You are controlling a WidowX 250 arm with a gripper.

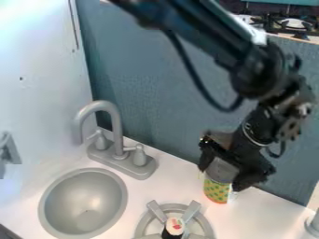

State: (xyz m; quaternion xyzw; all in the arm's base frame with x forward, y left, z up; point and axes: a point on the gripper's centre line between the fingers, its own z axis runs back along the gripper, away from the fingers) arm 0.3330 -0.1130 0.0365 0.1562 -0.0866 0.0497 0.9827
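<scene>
Jaws pinch the patterned can (pixel 217 190) — gripper (pixel 221 177) slanting down-left below the bent arm (pixel 249 70).

You're seeing smooth, matt grey plastic-looking faucet (pixel 117 135) | glossy white countertop (pixel 168 179) | rough-looking, matt blue-grey wall (pixel 156 88)

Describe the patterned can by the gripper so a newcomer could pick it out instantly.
Find the gray faucet behind the round sink, then follow the blue-gray wall to the black gripper. There is the can, gray above and patterned yellow and green below; unlike the dark, white-topped item on the round burner, it has an orange bottom edge.
</scene>
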